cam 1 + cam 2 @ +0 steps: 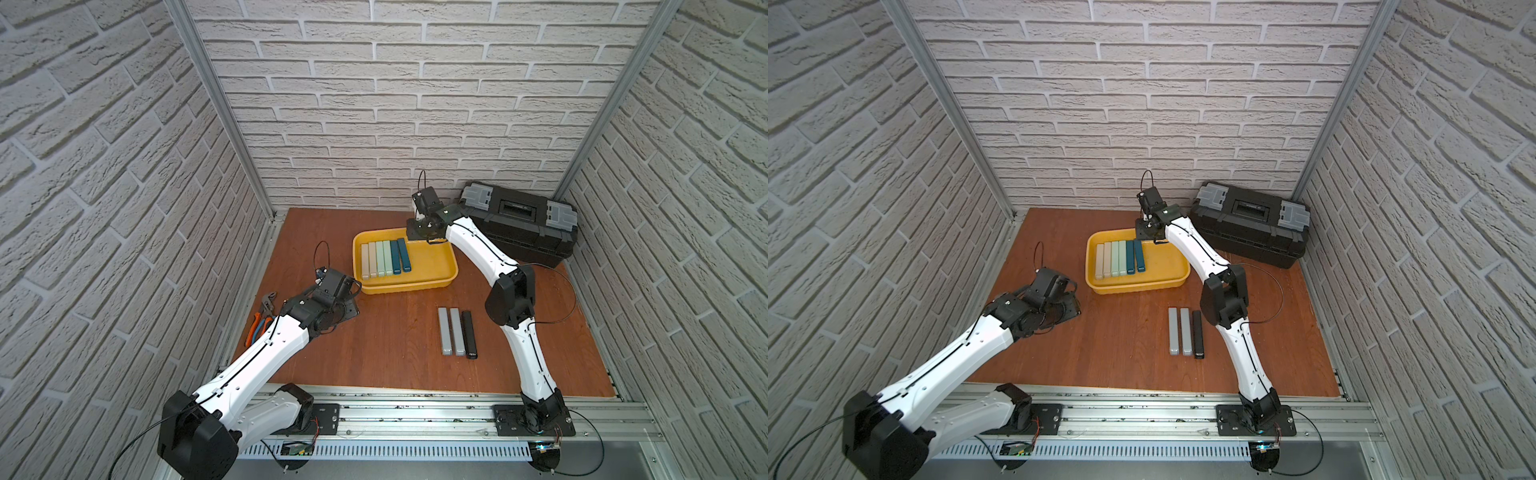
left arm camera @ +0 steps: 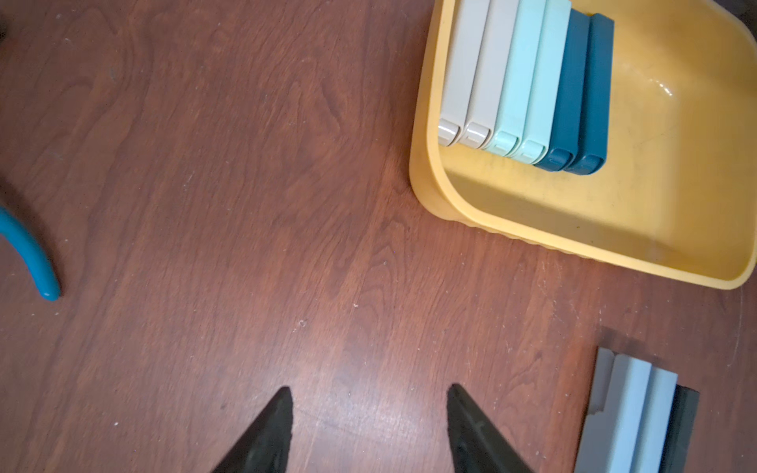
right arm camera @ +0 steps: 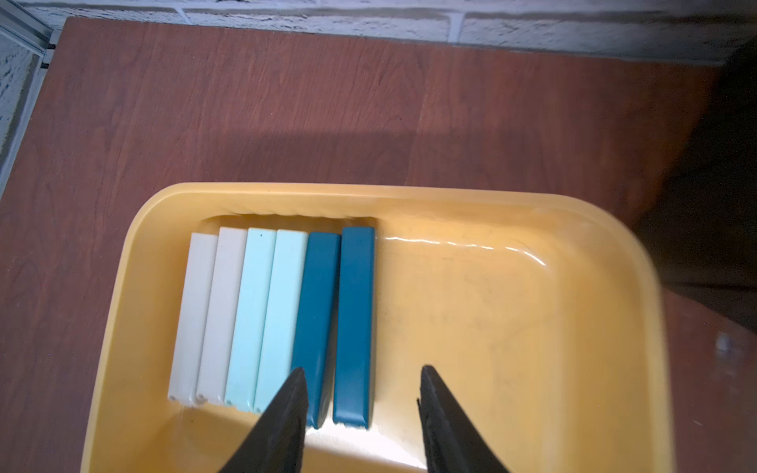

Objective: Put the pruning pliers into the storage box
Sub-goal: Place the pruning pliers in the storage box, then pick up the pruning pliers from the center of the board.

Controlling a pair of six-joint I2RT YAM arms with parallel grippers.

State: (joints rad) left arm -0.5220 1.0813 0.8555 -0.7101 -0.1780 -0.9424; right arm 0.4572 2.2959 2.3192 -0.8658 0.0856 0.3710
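At the far left edge of the tabletop [image 1: 395, 353] lie the orange-handled and blue-handled pliers [image 1: 259, 324], partly hidden by the left arm in a top view. Just beside them, the left end effector [image 2: 368, 393] hangs over bare wood with its fingers spread and nothing between them.

Next comes the storage box [image 1: 405, 286], a shallow yellow tray near the middle of the tabletop, seen in both top views. Six of the pruning pliers lie flat in its left half, side by side in a row: two beige bars [image 1: 368, 259], then two mint bars [image 1: 384, 257], then two teal bars [image 1: 399, 255]. The last teal bar sits slightly askew from its neighbour. The right half of the box floor is bare.

The right end effector [image 3: 361, 369] hovers over the far side of the box, above the teal bars, with its fingers spread wider than a bar and gripping nothing.

Further right, outside the box and nearer the robot's base, the other three pruning pliers lie on the tabletop, with narrow gaps between them: two grey bars [image 1: 451, 331] and one black bar [image 1: 468, 333]. In the back right corner stands the black toolbox [image 1: 519, 224] with grey latches, its lid down
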